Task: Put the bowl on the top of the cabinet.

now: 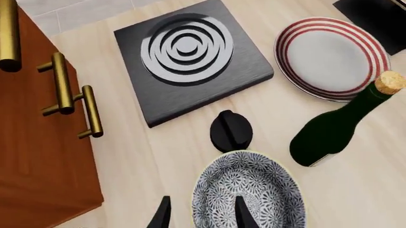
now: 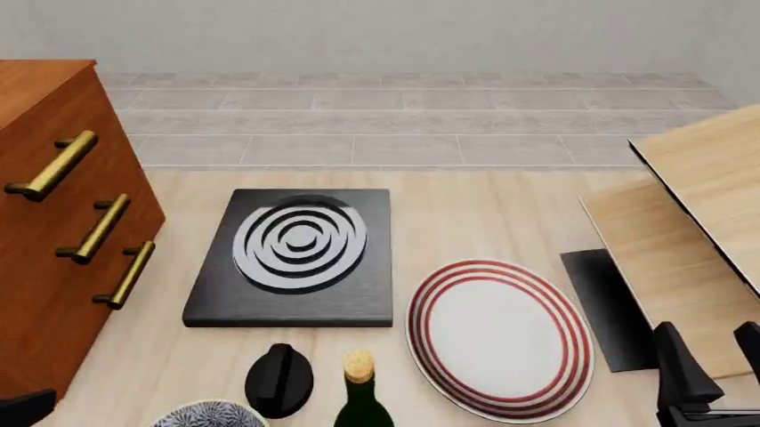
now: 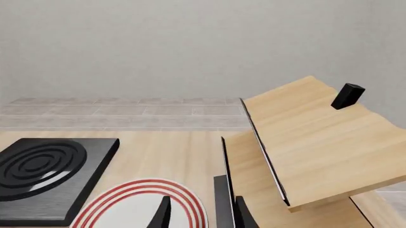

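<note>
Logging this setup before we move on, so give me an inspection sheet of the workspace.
Surface: pale wood table, tiled floor beyond.
Job's things: patterned bowl on the table, not on the cabinet.
Clutter: black burner block, red-ringed plate, corked bottle, black knob, pale-wood boards.
Grippers: left gripper open, not yet at the bowl's rim; right gripper open, holding nothing.
Cables: nothing seen.
Surroundings: plain grey wall.
</note>
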